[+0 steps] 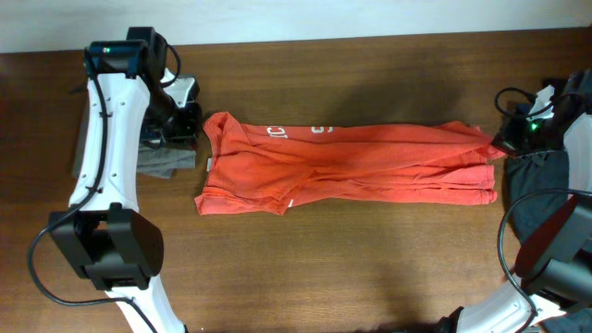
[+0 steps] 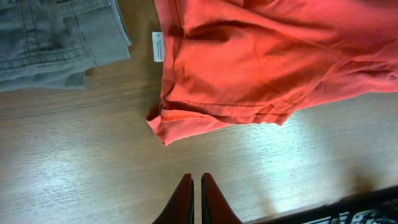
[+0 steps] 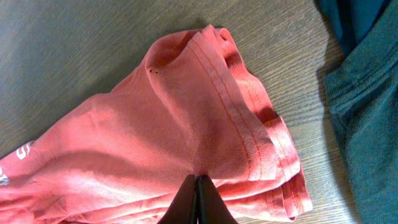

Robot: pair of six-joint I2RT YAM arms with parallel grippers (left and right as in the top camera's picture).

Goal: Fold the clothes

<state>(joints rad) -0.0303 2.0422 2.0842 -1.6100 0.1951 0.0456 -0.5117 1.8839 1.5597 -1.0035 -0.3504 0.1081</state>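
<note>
Orange-red T-shirt (image 1: 351,166) (in right end effector (image 3: 196,182))

Left arm (image 1: 109,129) extended forward, wrist turned inward. Left gripper (image 2: 196,190) held well above the table, pointed down, jaws almost together, nothing gripped. Right arm (image 1: 575,129) reached in from right side. Right gripper (image 3: 196,186) fully closed, fingertips pinched on shirt (image 3: 155,124) fabric.

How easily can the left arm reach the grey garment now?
Probably easily. The left gripper, shut, hangs over the table; the grey garment lies close by with nothing between. The orange T-shirt lies beside it, not across the way.
</note>
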